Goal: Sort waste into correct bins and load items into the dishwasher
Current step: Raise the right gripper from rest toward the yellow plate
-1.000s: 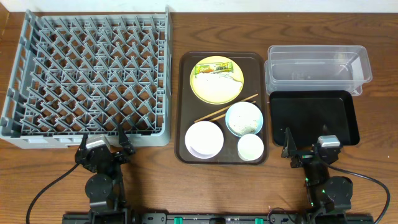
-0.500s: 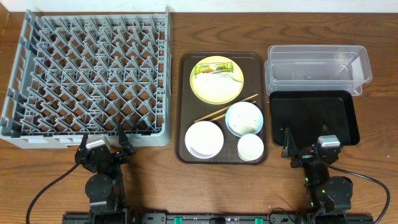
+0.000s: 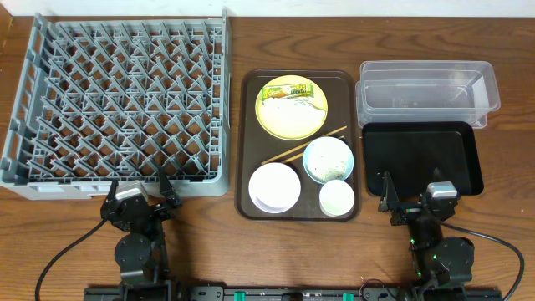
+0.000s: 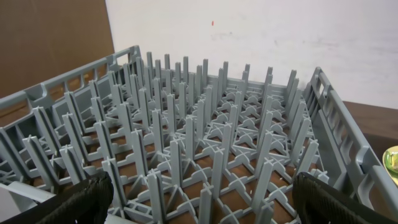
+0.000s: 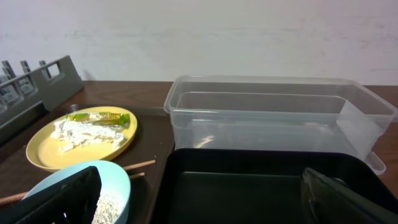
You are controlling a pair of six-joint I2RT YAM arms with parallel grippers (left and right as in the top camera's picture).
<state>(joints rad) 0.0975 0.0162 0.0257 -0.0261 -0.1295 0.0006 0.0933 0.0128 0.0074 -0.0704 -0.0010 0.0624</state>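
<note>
The yellow plate (image 3: 291, 106) on the brown tray carries crumpled white tissue (image 3: 288, 108) and a green-and-yellow wrapper (image 3: 287, 91); plate, tissue and wrapper also show in the right wrist view (image 5: 81, 137). Two chopsticks (image 3: 303, 145) lie below it. The light blue bowl (image 3: 328, 159) holds beige crumbs (image 5: 107, 206). The white bowl (image 3: 274, 186) and pale cup (image 3: 337, 197) sit at the tray's front. The grey dish rack (image 3: 117, 100) is at the left. The clear tub (image 3: 428, 90) and black tray (image 3: 422, 157) are at the right. My left gripper (image 3: 138, 201) and right gripper (image 3: 415, 201) are open and empty at the table's front.
The brown serving tray (image 3: 247, 142) sits between the rack and the bins. The rack's near wall stands just in front of my left gripper (image 4: 199, 199). The black tray's front edge (image 5: 261, 186) lies below my right fingers. Cables trail at the front edge.
</note>
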